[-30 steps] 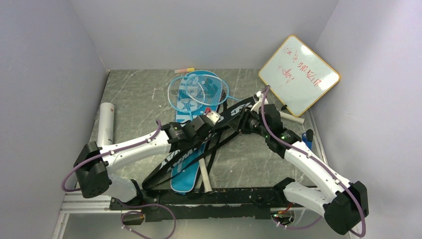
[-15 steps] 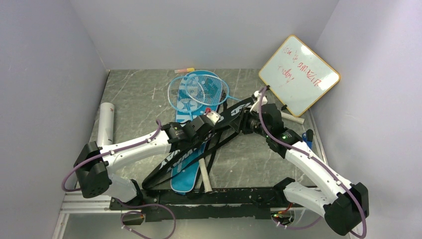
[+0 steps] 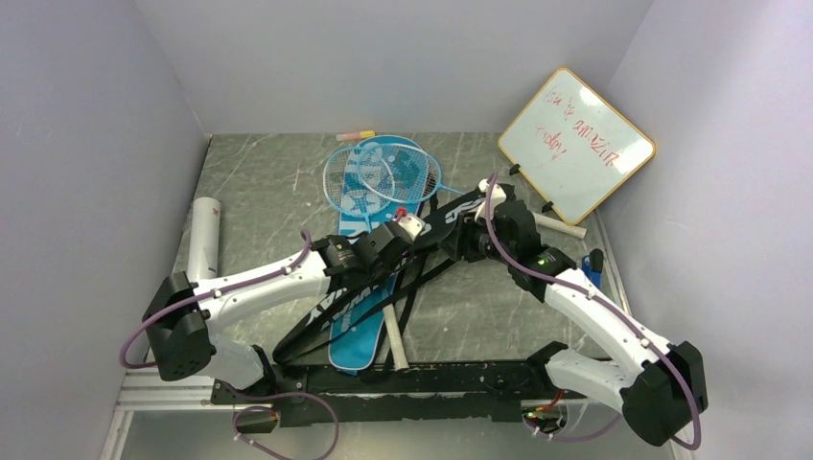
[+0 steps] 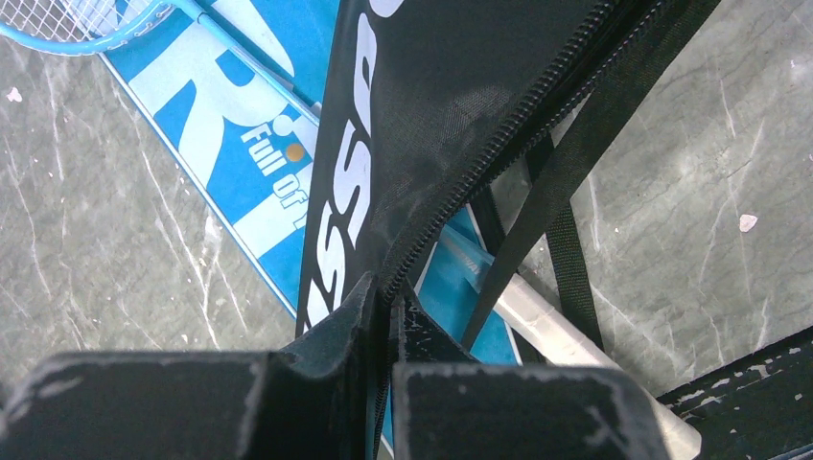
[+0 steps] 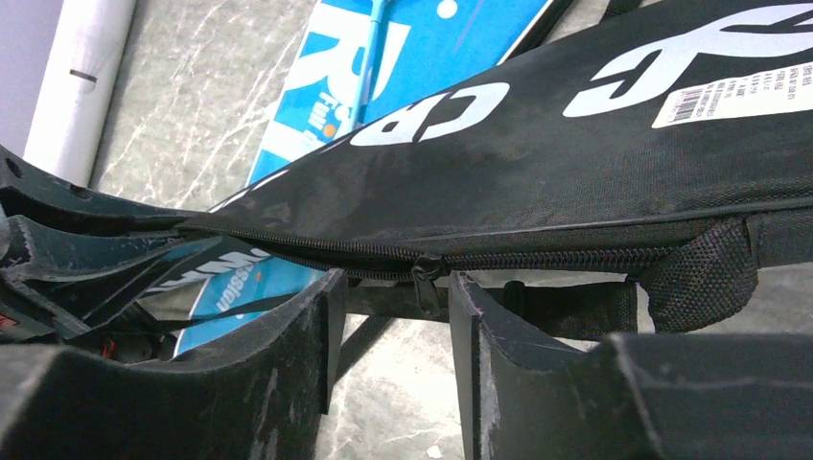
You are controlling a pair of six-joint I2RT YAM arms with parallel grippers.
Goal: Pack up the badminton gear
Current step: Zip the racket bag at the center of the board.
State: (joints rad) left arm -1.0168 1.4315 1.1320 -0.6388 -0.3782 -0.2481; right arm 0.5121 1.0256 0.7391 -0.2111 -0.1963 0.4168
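Note:
The black bag (image 3: 383,273) with white lettering lies slantwise over the blue bag (image 3: 357,331). My left gripper (image 3: 410,230) is shut on the black bag's zipper edge (image 4: 383,292), holding it up off the table. My right gripper (image 3: 463,240) is open, its jaws on either side of the zipper pull (image 5: 425,278) on the bag's edge (image 5: 575,163) without closing on it. Two light-blue rackets (image 3: 379,172) lie on the blue bag's wide end, also seen in the left wrist view (image 4: 96,19). No shuttlecocks show.
A long white tube (image 3: 203,240) lies by the left wall. The orange-rimmed whiteboard (image 3: 577,144) leans in the back right corner. A white handle (image 3: 394,337) pokes out under the bags. A small pink and yellow item (image 3: 355,135) lies at the back wall.
My right gripper has barely moved, staying at the same place on the black bag's edge. The left gripper has kept its hold and barely moved.

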